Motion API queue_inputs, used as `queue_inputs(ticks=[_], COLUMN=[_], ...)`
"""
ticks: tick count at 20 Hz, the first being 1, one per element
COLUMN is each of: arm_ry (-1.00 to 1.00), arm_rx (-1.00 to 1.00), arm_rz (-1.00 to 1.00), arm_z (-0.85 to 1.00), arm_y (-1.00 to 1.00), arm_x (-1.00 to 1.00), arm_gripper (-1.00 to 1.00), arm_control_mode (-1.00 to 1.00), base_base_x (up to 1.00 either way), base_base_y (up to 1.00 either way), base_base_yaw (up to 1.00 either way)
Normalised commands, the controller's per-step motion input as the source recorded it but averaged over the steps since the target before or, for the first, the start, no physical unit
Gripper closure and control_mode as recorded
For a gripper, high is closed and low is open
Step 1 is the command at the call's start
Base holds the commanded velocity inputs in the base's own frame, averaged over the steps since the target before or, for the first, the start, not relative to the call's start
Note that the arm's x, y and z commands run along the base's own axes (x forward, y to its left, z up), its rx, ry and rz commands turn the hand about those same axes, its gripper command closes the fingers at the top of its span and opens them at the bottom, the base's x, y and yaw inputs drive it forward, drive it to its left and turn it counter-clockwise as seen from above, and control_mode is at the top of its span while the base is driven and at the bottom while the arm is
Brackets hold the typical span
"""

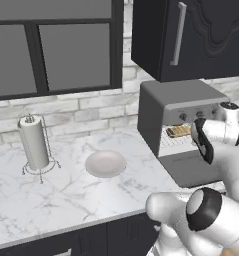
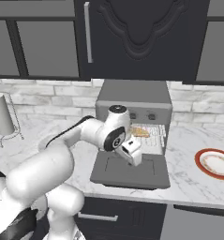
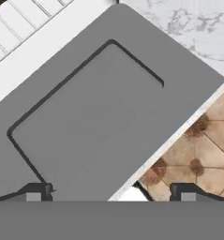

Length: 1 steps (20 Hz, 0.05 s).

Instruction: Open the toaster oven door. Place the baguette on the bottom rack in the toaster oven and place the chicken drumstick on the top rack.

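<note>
The grey toaster oven (image 1: 178, 97) (image 2: 132, 96) stands on the counter with its door (image 1: 193, 170) (image 2: 132, 171) (image 3: 85, 117) folded down flat. A tan baguette (image 1: 178, 131) (image 2: 140, 132) lies on a wire rack (image 1: 171, 144) (image 3: 19, 23) inside; I cannot tell which rack. My gripper (image 2: 136, 159) (image 3: 113, 194) hangs just above the lowered door, in front of the cavity. It points down, open, with nothing between its fingertips (image 3: 38, 192). The chicken drumstick is out of view.
A white bowl (image 1: 105, 163) and a paper towel holder (image 1: 35, 142) sit on the marble counter left of the oven. A red-rimmed plate (image 2: 216, 164) lies to its right. A dark wall cabinet (image 1: 191, 35) hangs close above the oven. Tiled floor (image 3: 197, 150) lies beyond the door's edge.
</note>
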Motion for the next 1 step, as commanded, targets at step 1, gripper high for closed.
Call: queue_inputs(ticks=[1], arm_ry=[-0.23], arm_rx=[-0.07], arm_rz=[0.06], arm_z=[0.47], arm_y=[0.32], arm_x=[-0.42], arm_gripper=[-1.0], arm_control_mode=[-1.0], base_base_x=[0.0], base_base_y=[0.0], base_base_yaw=[0.0])
